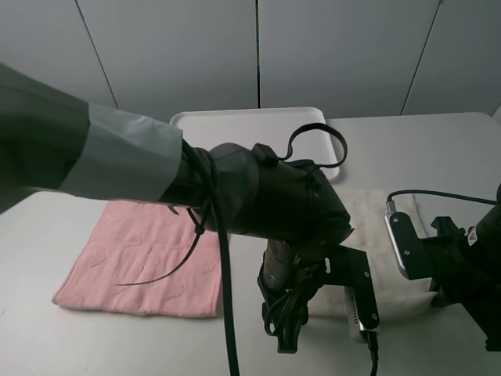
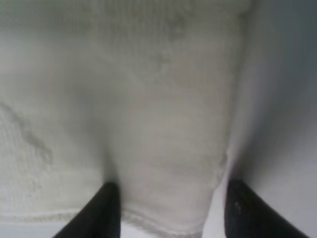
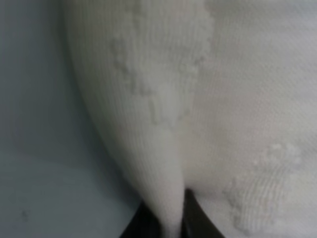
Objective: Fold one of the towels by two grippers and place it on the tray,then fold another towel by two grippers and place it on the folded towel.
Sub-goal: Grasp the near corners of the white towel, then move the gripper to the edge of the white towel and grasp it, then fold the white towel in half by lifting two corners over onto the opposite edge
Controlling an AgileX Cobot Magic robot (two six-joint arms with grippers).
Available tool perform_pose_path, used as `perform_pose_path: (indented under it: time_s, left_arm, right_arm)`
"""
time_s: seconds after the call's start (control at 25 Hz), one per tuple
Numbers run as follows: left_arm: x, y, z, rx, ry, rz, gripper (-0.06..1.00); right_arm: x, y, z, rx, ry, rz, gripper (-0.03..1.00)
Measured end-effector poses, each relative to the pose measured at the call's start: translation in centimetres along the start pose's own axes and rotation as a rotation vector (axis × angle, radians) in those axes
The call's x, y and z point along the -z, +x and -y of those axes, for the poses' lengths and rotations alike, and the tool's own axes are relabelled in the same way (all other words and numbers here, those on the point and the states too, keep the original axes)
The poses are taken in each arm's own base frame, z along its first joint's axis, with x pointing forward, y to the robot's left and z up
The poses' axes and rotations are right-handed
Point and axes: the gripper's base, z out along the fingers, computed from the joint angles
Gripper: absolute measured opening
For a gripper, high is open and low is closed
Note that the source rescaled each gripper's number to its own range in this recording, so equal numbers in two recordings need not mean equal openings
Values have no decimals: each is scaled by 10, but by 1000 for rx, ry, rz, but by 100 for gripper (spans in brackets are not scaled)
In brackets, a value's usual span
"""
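Early in fold one: cream-white towel (image 1: 374, 210) on the bench (image 1: 446, 149) near the tray (image 1: 235, 125), right end effector (image 3: 171, 224) clenched on its edge, left end effector (image 2: 171, 208) astride another edge with jaws apart; pink towel (image 1: 149, 258) flat, both placements left.

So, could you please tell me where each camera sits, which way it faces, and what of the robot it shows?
Exterior high: mounted high, looking down at the table with the tray, pink towel and cream-white towel; the left arm and right arm show.
Left wrist: on the left arm, looking along the left gripper, its open jaws straddling the cream-white towel's edge.
Right wrist: on the right arm, looking along the right gripper, shut on a pinched fold of that towel.
Shared: all three show the cream-white towel.
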Motion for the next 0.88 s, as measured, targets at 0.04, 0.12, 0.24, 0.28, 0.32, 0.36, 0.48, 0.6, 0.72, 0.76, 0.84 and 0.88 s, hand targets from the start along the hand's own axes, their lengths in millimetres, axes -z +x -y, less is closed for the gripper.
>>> perform_pose_path:
  time_s: [0.04, 0.12, 0.24, 0.28, 0.32, 0.36, 0.48, 0.6, 0.72, 0.76, 0.84, 0.88]
  left_arm:
    - [0, 0, 1, -1, 2, -3, 52]
    - [0, 0, 2, 1, 5, -4, 40]
    - [-2, 0, 1, -5, -2, -11, 22]
    - [-2, 0, 1, -8, -6, -10, 15]
    - [-2, 0, 0, -8, -13, -10, 7]
    - [-2, 0, 0, -3, -21, -10, 3]
    - [-3, 0, -2, 13, -35, -15, 0]
    - [-3, 0, -2, 13, -42, -16, 0]
    - [-3, 0, -2, 11, -45, -17, 0]
    - [-3, 0, -3, 10, -46, -18, 0]
    - [-1, 0, -3, 10, -50, -8, 0]
    - [0, 0, -4, 9, -54, -4, 0]
  right_arm:
    - [0, 0, 0, -2, 0, 1, 1]
    - [0, 0, 0, -8, -1, 3, 1]
    - [0, 0, 0, -13, -2, 5, 1]
    - [0, -1, 0, -16, -2, 6, 1]
    - [0, -1, 0, -21, -3, 8, 1]
    - [0, -1, 0, -29, -3, 11, 1]
    - [0, -2, 0, -68, -6, 25, 1]
    - [0, -3, -1, -127, -10, 36, 1]
    - [1, -4, 0, -178, -7, 43, 1]
    - [2, -4, 0, -195, -1, 47, 1]
    - [5, -4, -1, -221, 13, 56, 0]
    - [6, -4, -2, -239, 14, 59, 0]
